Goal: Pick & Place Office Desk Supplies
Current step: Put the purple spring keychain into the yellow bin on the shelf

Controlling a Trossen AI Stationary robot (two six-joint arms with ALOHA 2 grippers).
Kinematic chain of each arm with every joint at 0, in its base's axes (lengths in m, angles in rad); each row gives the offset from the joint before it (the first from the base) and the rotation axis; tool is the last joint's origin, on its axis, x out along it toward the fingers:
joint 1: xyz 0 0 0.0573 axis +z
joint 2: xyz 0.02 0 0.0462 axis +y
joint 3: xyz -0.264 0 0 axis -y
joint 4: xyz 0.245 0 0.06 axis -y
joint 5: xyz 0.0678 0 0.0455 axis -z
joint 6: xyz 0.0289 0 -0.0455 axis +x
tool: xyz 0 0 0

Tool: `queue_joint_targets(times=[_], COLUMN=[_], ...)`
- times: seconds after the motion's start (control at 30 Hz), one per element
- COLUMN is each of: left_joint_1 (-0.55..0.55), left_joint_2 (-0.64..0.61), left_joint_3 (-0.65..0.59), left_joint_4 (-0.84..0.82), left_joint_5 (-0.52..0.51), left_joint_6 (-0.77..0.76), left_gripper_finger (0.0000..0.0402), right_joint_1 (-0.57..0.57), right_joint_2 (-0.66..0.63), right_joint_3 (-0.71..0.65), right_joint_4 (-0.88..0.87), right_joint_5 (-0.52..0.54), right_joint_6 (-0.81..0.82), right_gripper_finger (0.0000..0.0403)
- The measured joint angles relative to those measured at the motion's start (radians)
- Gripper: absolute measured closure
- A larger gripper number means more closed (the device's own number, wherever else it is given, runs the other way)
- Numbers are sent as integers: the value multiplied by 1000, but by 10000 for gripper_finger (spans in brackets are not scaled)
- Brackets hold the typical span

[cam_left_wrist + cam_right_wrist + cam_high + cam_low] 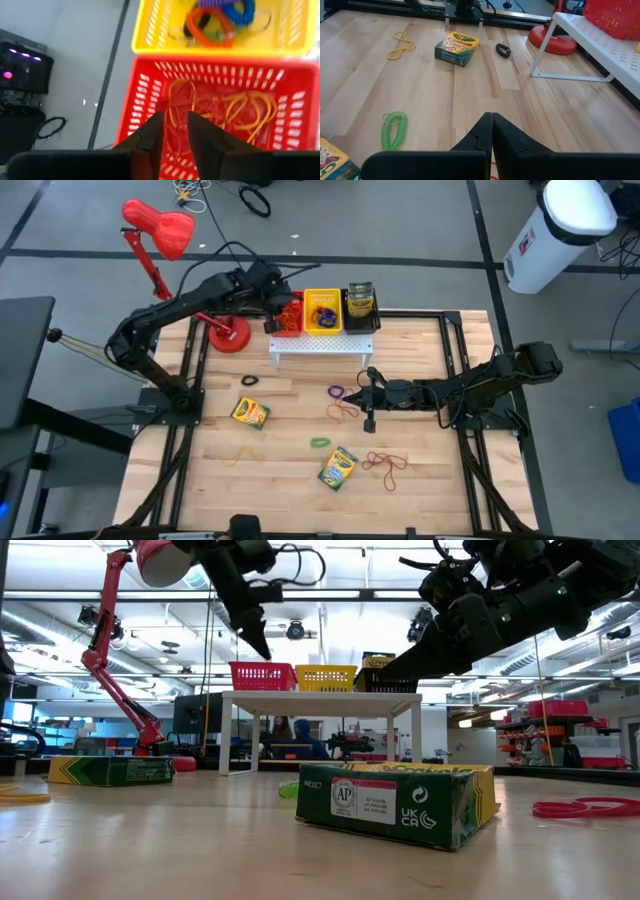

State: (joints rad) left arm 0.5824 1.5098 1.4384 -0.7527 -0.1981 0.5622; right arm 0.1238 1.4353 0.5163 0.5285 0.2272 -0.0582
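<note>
The left gripper (272, 302) hangs over the red basket (280, 100) on the white rack (320, 346), its jaws parted a little with nothing between them, which fits a drop: orange bands (240, 107) lie tangled on the basket floor directly beneath its fingers (150, 135), so the sorting seems to put rubber bands here. The yellow basket (323, 311) next to it holds coiled loops in orange, blue and purple, and a black basket (361, 308) at the far end of the row holds what looks like a crayon box, suggesting one bin per kind of supply. The right gripper (369, 420) hovers low over the middle of the table (430, 490), jaws pressed together and holding nothing, just beside the purple band (335, 391) and orange band (343, 411); it appears to be waiting near the next picks. Much remains on the wood: one crayon box (250, 413) toward the left side, another box (338, 468) near the front edge, a green coil (320, 442) between them, a yellow band (240, 453), a dark coil (249, 381) near the rack and red bands (386, 463) on the right. The red lamp (160, 228) stands at the table's left rear corner, its base beside the rack, clear of the working area.
</note>
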Motion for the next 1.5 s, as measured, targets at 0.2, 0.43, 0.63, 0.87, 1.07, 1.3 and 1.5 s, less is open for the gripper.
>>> queue_joint_targets(times=[0.2, 0.43, 0.63, 0.87, 1.07, 1.3, 1.5], left_joint_1=[-1, -71, -205, -378, -490, -635, -715], left_joint_2=[-44, -170, -332, -414, -364, -254, -93], left_joint_3=[0, -133, -472, -882, -1078, -1177, -1248], left_joint_4=[-21, 118, 531, 1213, 1500, 1748, 2055], left_joint_5=[155, 444, 469, 435, 405, 181, -34], left_joint_6=[-37, -138, -269, -466, -571, -562, -531], left_gripper_finger=[294, 369, 395, 381, 384, 385, 385], right_joint_1=[0, 0, 0, 0, -16, -69, -65], right_joint_2=[0, 0, 0, 0, 0, 1, 36], right_joint_3=[0, -3, -14, -14, -15, 4, 129], right_joint_4=[0, 3, 2, 0, -28, -128, -372], right_joint_5=[0, 0, 33, 50, 21, 5, 15], right_joint_6=[0, -3, -18, -19, 10, 172, 360], right_gripper_finger=[393, 393, 393, 393, 393, 393, 353])
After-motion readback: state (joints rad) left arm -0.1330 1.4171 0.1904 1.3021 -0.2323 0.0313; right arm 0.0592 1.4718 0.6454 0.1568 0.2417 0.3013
